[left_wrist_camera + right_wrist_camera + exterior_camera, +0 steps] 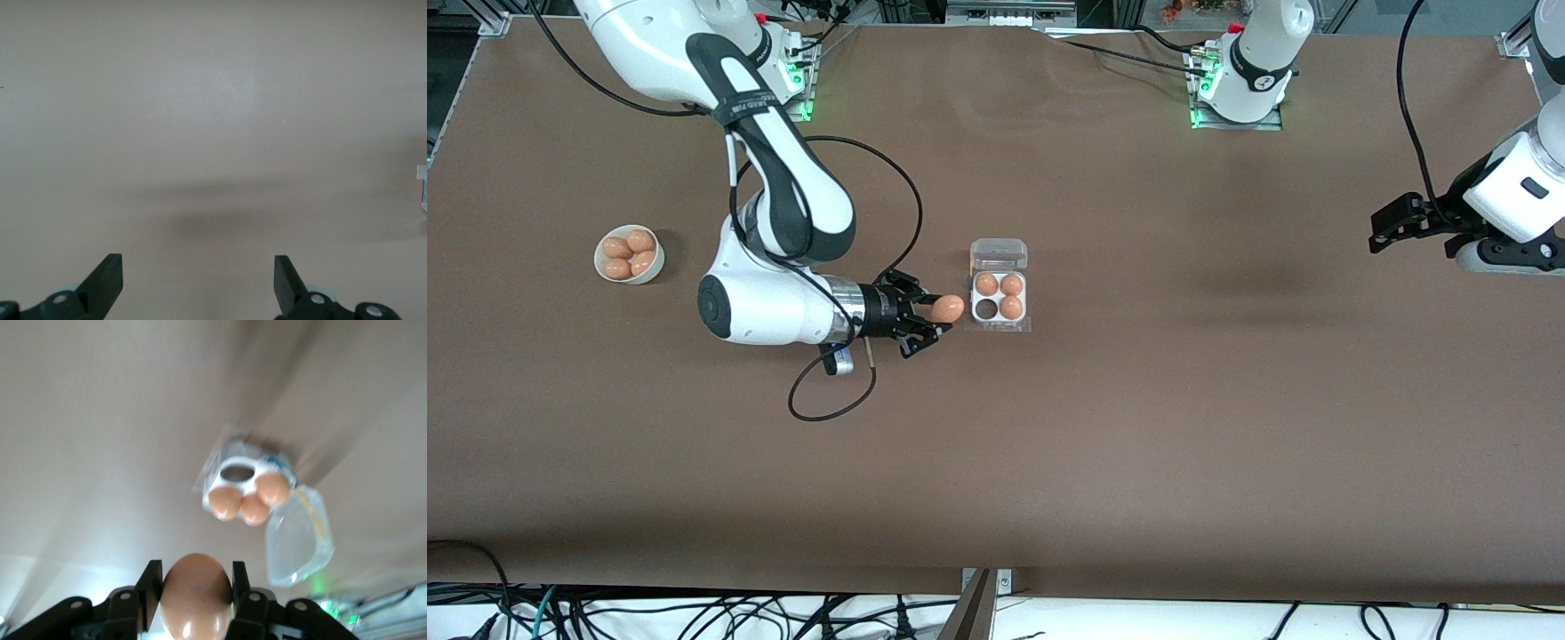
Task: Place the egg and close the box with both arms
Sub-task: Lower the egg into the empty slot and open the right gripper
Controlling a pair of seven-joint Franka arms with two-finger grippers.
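My right gripper (941, 313) is shut on the egg (948, 308), an orange-tan one that also fills the space between the fingers in the right wrist view (196, 593). It hangs just beside the box (1000, 317) on the side toward the right arm's end of the table. The box is a white four-cell tray holding three eggs (1011, 284), with one cell (986, 308) dark and empty. Its clear lid (999, 254) lies folded back flat; lid (298, 540) and tray (230, 465) show in the right wrist view too. My left gripper (1387, 233) waits open above the table's left-arm end, its fingertips (107, 277) wide apart.
A round white bowl (609, 275) with several more eggs stands toward the right arm's end of the table. A black cable (831, 400) loops down from the right arm's wrist over the brown tabletop. Both arm bases (1238, 98) stand along the table's edge farthest from the front camera.
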